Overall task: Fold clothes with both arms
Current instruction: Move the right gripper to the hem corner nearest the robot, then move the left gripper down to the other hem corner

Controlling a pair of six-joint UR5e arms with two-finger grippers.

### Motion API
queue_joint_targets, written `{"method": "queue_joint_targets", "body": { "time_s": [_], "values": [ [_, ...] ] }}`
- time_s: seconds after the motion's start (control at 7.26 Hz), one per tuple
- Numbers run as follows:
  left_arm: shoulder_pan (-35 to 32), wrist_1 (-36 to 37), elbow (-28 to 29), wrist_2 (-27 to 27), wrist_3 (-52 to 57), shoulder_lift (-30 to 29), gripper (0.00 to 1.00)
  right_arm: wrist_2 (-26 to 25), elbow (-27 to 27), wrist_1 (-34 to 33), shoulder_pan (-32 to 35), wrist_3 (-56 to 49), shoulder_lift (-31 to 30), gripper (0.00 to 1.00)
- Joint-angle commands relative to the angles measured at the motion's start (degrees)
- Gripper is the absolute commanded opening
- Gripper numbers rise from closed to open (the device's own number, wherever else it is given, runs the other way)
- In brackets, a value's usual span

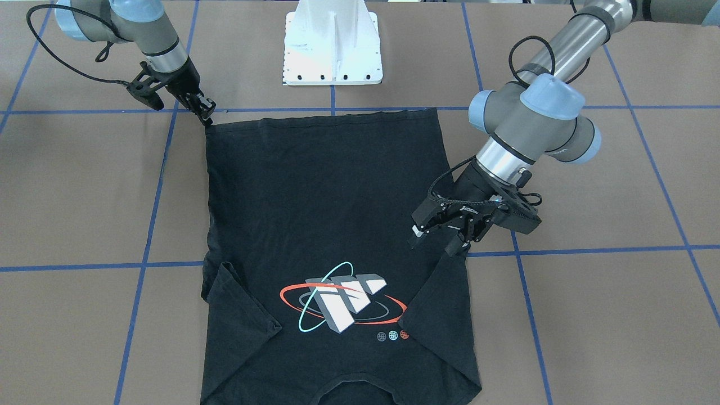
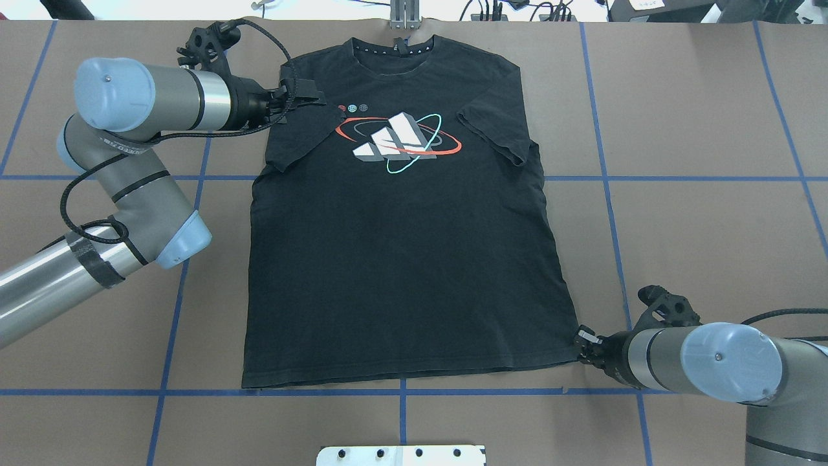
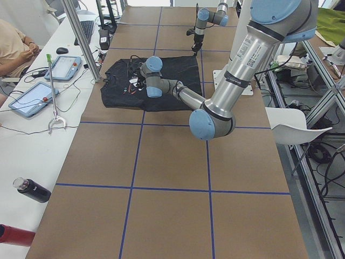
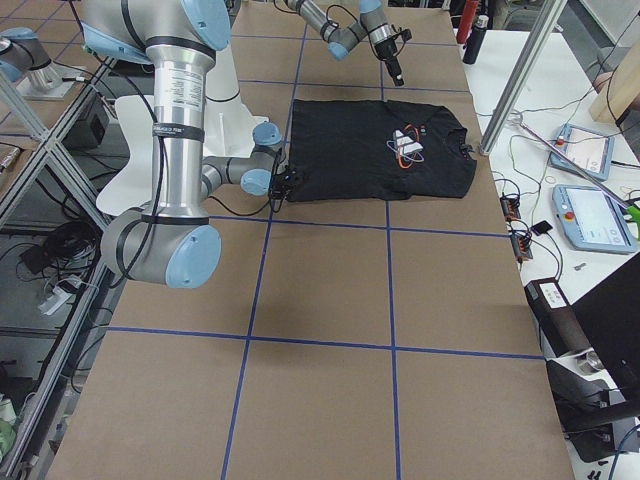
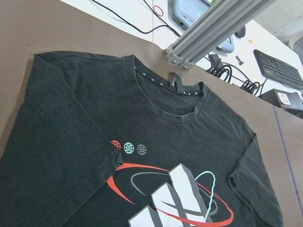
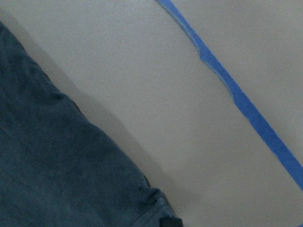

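The black T-shirt lies flat on the brown table, logo print up, both sleeves folded inward over the chest. My left gripper hovers open well above the edge of the folded sleeve on its side, close to the shoulder. The left wrist view looks down on the collar and print with no fingers showing. My right gripper is low at the hem corner, shut on it. The right wrist view shows only that hem edge and the table.
The white base mount stands just behind the hem. Blue tape lines grid the table. An aluminium post rises beyond the collar. A side table with tablets, cables and a seated person runs along the far edge.
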Motion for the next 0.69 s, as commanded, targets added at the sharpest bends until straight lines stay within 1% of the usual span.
{"method": "queue_joint_targets", "body": {
  "time_s": [0.0, 0.14, 0.28, 0.41, 0.55],
  "values": [
    [0.3, 0.1, -7.1, 0.0, 0.0, 8.0, 1.0, 0.4, 3.9, 0.0, 1.2, 0.0, -1.7, 0.0],
    [0.5, 0.4, -12.0, -0.1, -0.1, 14.2, 1.0, 0.6, 4.3, 0.0, 1.1, -0.1, -2.8, 0.0],
    [2.1, 4.4, -17.6, -0.1, 0.0, 19.3, 1.0, 1.6, 6.1, 0.1, 0.3, 0.0, -4.7, 0.0],
    [6.1, 7.9, -22.9, 0.0, 0.3, 22.5, 0.99, 2.8, 6.4, 0.1, -1.2, 0.1, -5.5, 0.0],
    [10.3, 10.0, -28.5, 0.3, -3.7, 25.3, 0.99, 3.9, 6.5, 0.1, -1.7, 0.1, -6.1, 0.0]
  ]
}}
